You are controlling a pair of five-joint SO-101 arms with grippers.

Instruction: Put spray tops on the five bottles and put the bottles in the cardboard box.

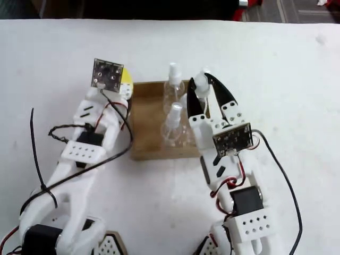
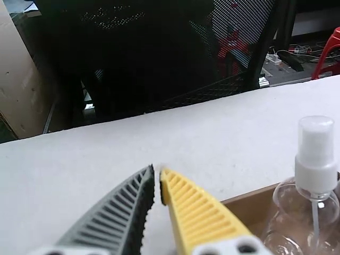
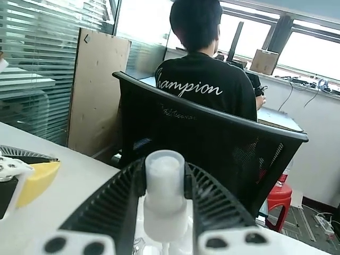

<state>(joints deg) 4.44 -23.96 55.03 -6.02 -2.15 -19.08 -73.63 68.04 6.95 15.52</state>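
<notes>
A shallow cardboard box (image 1: 146, 141) lies between the two arms. Two clear bottles with white spray tops stand in it, one at the far side (image 1: 173, 79) and one nearer (image 1: 172, 123). My right gripper (image 1: 200, 81) is shut on the white spray top (image 3: 165, 186) of a third bottle at the box's far right corner; its black fingers (image 3: 106, 204) flank the top. My left gripper (image 2: 157, 178), with one grey and one yellow finger, is shut on nothing just outside the box's far left corner (image 1: 126, 81). From there a bottle (image 2: 314, 164) stands close by.
White tabletop (image 1: 276, 79) surrounds the box on all sides. Cables (image 1: 34, 154) trail from both arms near the front. Beyond the table's far edge stands a black mesh chair (image 3: 212, 133) with a person seated in it, away from the task's things.
</notes>
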